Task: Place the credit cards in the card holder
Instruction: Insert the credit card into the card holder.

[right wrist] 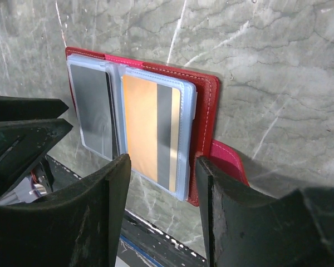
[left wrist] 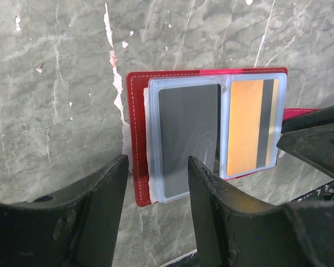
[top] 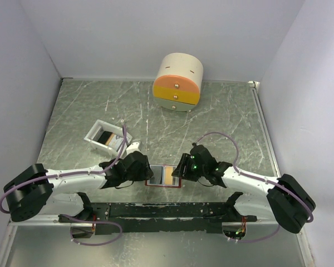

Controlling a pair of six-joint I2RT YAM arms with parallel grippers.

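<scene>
- The card holder (top: pixel 163 176) lies open on the table (top: pixel 222 122), near the arms' bases and between both grippers. A dark card (left wrist: pixel 188 133) fills its left sleeve and an orange card (left wrist: pixel 245 125) its right.
- The left gripper (left wrist: pixel 157 183) hovers at the holder's left edge, the right gripper (right wrist: pixel 162 167) at its right. Both are part open, gripping nothing.
- Step, as I judge it: two cards seated. Next both grippers stay at the holder, which shifts slightly right; the tray (top: pixel 94 133), far left, seems to hold dark ones, though it's hard to tell.
- Bare table lies beyond the holder, the rail (top: pixel 167 210) crowds its near side, and the drawer box (top: pixel 178 80) stands well apart.
</scene>
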